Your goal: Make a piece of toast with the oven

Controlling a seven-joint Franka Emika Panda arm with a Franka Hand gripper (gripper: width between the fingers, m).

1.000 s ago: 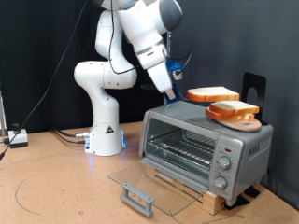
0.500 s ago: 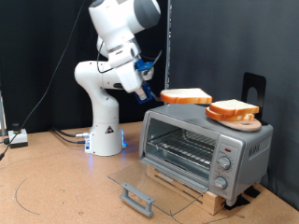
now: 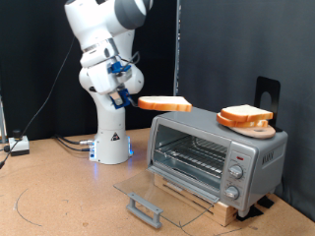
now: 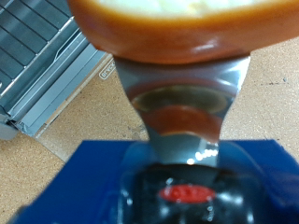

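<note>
My gripper (image 3: 131, 97) is shut on a spatula carrying a slice of toast (image 3: 164, 103) with a golden-tan crust. It holds the slice flat in the air, near the exterior view's left end of the silver toaster oven (image 3: 215, 153). The oven's glass door (image 3: 157, 193) is dropped open and its wire rack (image 3: 189, 153) is bare. Two more slices lie on a round wooden plate (image 3: 251, 126) on the oven's top. In the wrist view the held toast (image 4: 173, 28) fills the top of the frame beyond the metal spatula (image 4: 182, 103), with the oven (image 4: 42, 65) at the left.
The oven's knobs (image 3: 236, 169) are on its right panel. A black stand (image 3: 267, 93) rises behind the oven. The white robot base (image 3: 110, 138) stands on the brown table (image 3: 59, 197), with cables (image 3: 69, 144) trailing to the exterior view's left.
The arm has swung to the exterior view's left, carrying the toast from above the oven's top to near its left end.
</note>
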